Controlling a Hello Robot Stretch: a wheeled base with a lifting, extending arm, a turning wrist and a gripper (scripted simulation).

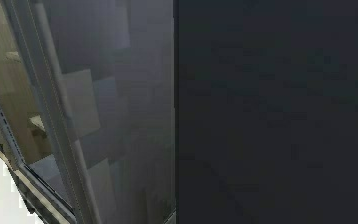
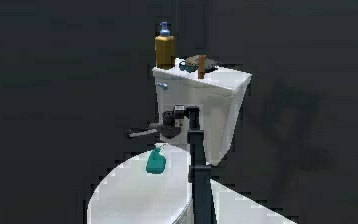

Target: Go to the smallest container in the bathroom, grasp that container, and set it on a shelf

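one small teal container [image 2: 155, 161] shows at seven o'clock from the end effector [image 2: 135, 131], before the white toilet lid [image 2: 117, 196]; whether it is held cannot be told. at twelve o'clock, an amber bottle [image 2: 165, 50] stands on the tank [image 2: 215, 98].

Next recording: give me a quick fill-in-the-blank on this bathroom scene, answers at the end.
1. On the toilet, the amber bottle stands on top of the ____.
2. The small thing seen just below the gripper is ____ in colour.
3. The brown thing lies at the bottle's ____ in the arm side view.
Missing words: tank; teal; right.
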